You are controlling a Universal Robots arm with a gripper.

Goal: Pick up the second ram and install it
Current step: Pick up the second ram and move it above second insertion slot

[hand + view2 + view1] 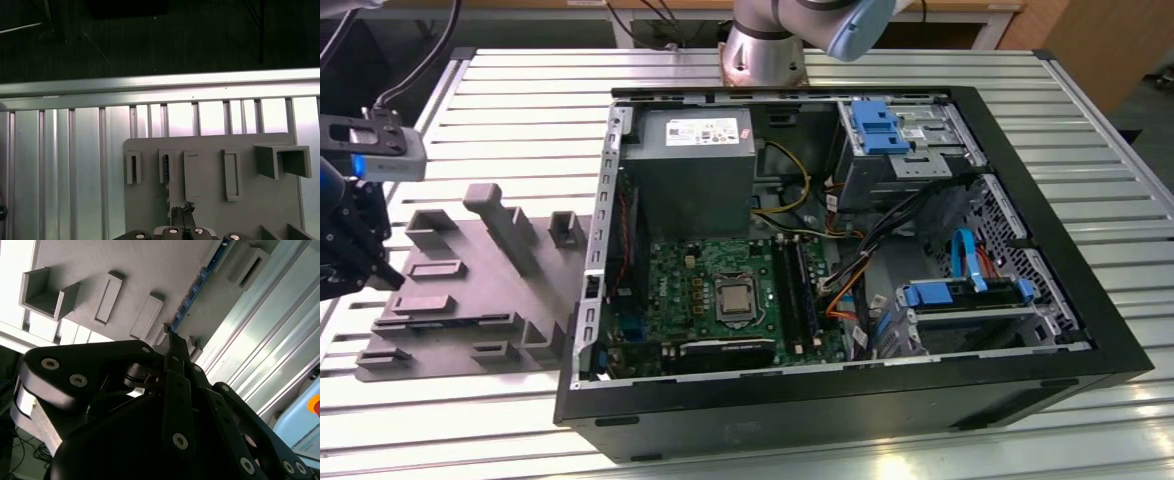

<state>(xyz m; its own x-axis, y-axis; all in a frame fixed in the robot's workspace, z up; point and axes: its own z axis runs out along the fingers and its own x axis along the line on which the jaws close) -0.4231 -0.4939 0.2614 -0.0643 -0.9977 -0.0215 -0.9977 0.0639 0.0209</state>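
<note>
Both fingers of the gripper sit pressed nearly together, holding nothing; its tip hangs near the second ram, which stands edgewise in the grey tray

Workshop with slatted metal bench

Ribbed silver metal table, glare on slats, wooden furniture behind, possibly dark floor beyond.

Saw matt grey plastic in the tray, bright, ribbed, glossy metal in the worktop, a smooth, faintly shiny black finish on the end effector, matt black on the computer case.
</note>
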